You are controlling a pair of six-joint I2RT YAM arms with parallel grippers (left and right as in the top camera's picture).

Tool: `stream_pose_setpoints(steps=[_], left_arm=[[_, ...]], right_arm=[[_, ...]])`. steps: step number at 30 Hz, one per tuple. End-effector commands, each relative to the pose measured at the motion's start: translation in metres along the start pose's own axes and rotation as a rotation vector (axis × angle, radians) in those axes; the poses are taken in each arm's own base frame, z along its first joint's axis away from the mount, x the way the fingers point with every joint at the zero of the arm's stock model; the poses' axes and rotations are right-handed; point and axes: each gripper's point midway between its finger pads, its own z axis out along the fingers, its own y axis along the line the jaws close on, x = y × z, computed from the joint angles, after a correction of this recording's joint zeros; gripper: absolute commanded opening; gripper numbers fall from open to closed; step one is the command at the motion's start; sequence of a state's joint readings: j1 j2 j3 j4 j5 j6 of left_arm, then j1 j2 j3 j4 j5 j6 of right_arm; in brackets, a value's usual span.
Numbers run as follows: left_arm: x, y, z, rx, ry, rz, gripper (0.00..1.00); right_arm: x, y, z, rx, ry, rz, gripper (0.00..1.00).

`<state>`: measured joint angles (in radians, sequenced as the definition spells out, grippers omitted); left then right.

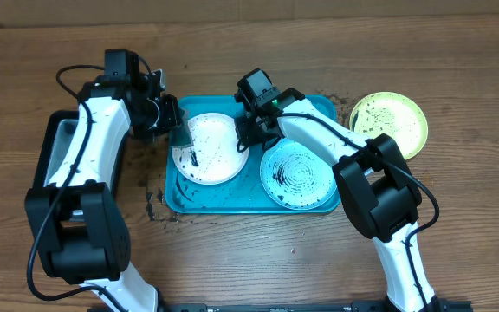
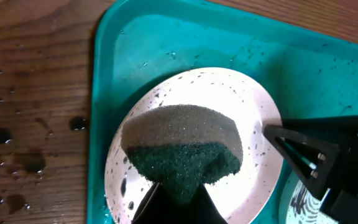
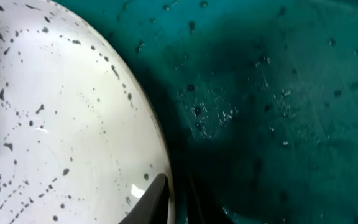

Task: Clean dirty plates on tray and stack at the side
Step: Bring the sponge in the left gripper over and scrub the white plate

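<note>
The white plate, speckled black, lies at the left of the turquoise tray. The light blue plate lies at the tray's right. The lime-green plate sits on the table right of the tray. My left gripper is shut on a green-and-grey sponge and holds it at the white plate's left part. My right gripper is shut on the white plate's right rim, one finger inside it and one outside it.
A black tray lies at the far left under my left arm. Dark wet spots mark the wood left of the turquoise tray. The tray floor is wet with grime specks.
</note>
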<state>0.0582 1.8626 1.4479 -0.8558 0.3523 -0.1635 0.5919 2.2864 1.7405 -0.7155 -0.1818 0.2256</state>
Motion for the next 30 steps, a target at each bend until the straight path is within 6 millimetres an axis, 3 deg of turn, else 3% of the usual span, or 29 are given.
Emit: stream_pose_setpoints(steps=[1, 11, 13, 19, 24, 30], left_arm=[[0.001, -0.011, -0.003, 0.011, -0.011, 0.002, 0.04], [-0.002, -0.023, 0.013, -0.039, -0.028, 0.014, 0.04], [0.002, -0.023, 0.020, -0.041, -0.009, 0.013, 0.04], [0.010, -0.016, 0.039, -0.053, 0.047, -0.006, 0.04], [0.022, -0.017, 0.057, -0.054, 0.104, -0.060, 0.04], [0.036, -0.033, 0.080, 0.006, 0.172, -0.061, 0.04]], right_arm=[[0.011, -0.004, 0.006, 0.012, 0.039, 0.075, 0.12], [0.013, 0.000, -0.014, 0.031, 0.099, 0.103, 0.25], [0.015, -0.001, -0.014, 0.036, 0.104, 0.104, 0.24], [0.016, -0.003, -0.011, 0.041, 0.102, 0.109, 0.04], [0.010, -0.009, -0.011, 0.081, 0.070, 0.196, 0.04], [0.008, -0.008, -0.011, 0.081, 0.060, 0.247, 0.04]])
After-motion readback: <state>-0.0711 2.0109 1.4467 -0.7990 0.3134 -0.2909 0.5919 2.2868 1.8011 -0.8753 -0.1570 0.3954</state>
